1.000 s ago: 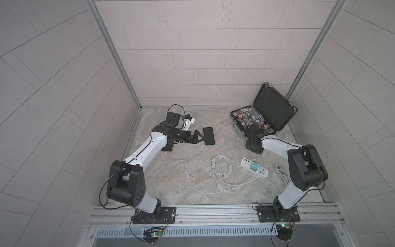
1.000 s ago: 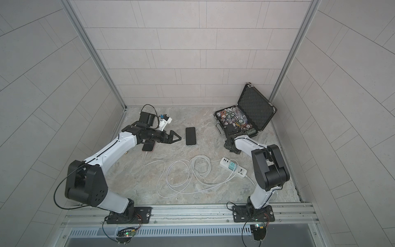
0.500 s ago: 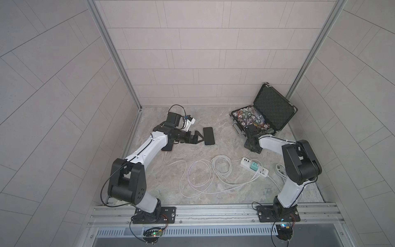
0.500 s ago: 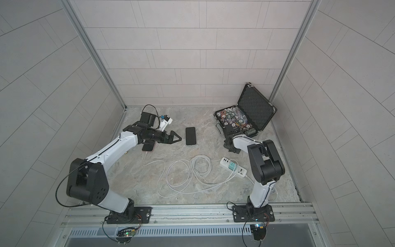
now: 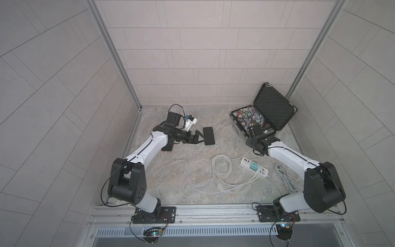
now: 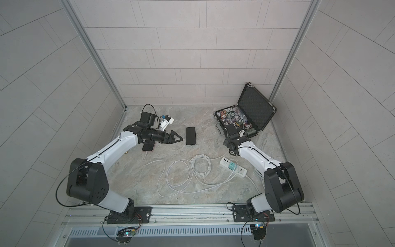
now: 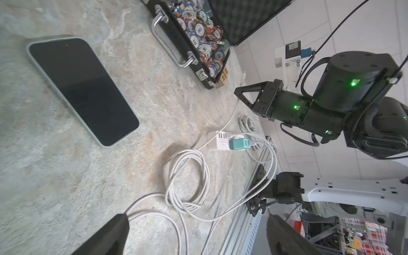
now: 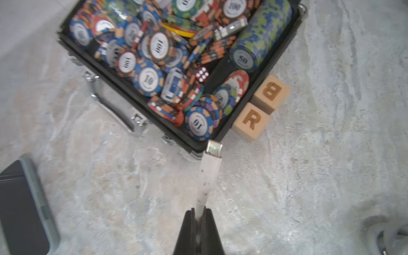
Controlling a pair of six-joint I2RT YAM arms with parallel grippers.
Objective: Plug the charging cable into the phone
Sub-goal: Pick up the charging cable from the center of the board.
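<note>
right gripper (image 8: pixel 198 213) is clamped on the charging cable (image 8: pixel 208 176) just behind its plug (image 8: pixel 213 148). The plug sticks out past the fingertips, metal tip aimed at a corner of the black case (image 5: pixel 271 109).

left gripper (image 6: pixel 177 136) is spread wide, holding nothing, pointing at a green-edged second phone (image 6: pixel 190 136) lying flat, screen up, mid-table.

the phone (image 6: pixel 149 147), coral edge, lies partly under the left arm near the left wall. A white strand runs up to it; can't tell if it's connected.

Case: lid propped open, foam-lined. The tray holds a loose heap of poker chips (image 8: pixel 157 46), one chip roll (image 8: pixel 262 33) in blue-green on its side, and a red die (image 8: pixel 202 74). wooden block B (image 8: pixel 270 92) and block R (image 8: pixel 251 120) sit outside, against the case wall.

Rest of the cable lies in loops on the table. teal adapter (image 5: pixel 254 166) is plugged into the power strip (image 5: pixel 245 160).
</note>
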